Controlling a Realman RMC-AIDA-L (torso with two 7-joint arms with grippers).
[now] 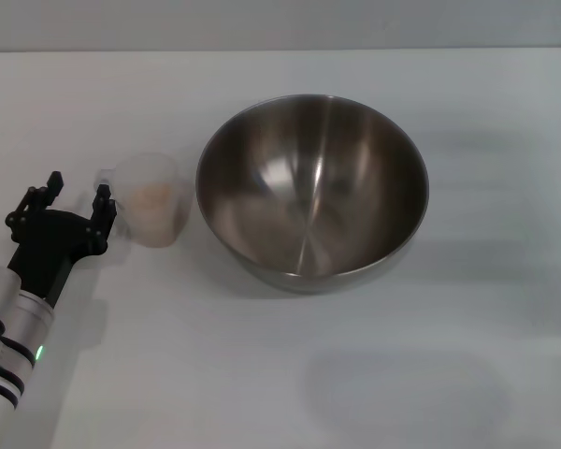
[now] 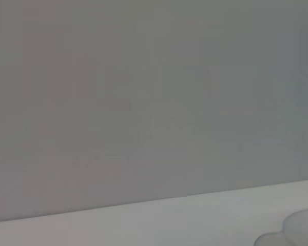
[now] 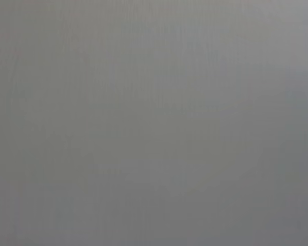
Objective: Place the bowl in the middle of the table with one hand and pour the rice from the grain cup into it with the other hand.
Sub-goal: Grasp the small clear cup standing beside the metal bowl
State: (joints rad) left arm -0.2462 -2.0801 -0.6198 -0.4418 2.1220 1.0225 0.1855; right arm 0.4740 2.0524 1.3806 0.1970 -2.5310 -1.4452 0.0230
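Observation:
The large stainless-steel bowl point(image 1: 312, 190) stands empty near the middle of the white table point(image 1: 280, 374). The small frosted grain cup point(image 1: 152, 198) stands just left of the bowl, with beige rice point(image 1: 153, 197) inside and its handle point(image 1: 106, 178) pointing left. My left gripper point(image 1: 77, 189) is open, just left of the cup at handle height, one finger close to the handle. A pale edge of the cup point(image 2: 297, 231) shows in a corner of the left wrist view. The right gripper is out of view; its wrist view shows only plain grey.
The table's far edge point(image 1: 280, 50) runs along the top of the head view. My left arm point(image 1: 14, 318) comes in from the lower left.

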